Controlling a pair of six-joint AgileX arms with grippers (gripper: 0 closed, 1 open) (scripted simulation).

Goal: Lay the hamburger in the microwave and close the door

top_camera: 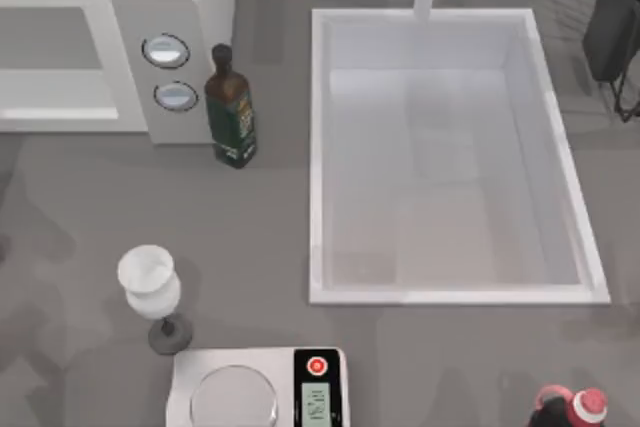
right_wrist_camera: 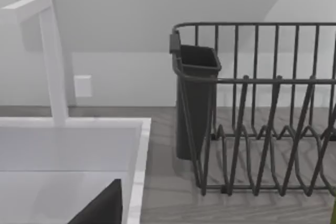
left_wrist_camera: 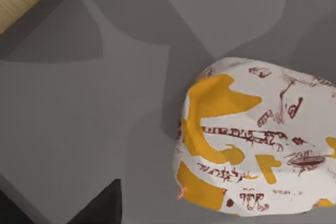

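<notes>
Where hamburger lies, nothing grips.

Grey countertop, white sink, white faucet, pale wall

Even, soft, bright light; the grey tabletop carries broad faint shadows, with darker angular ones beside the hamburger. The sink looks washed pale, and edges are mildly blurred throughout
</notes>
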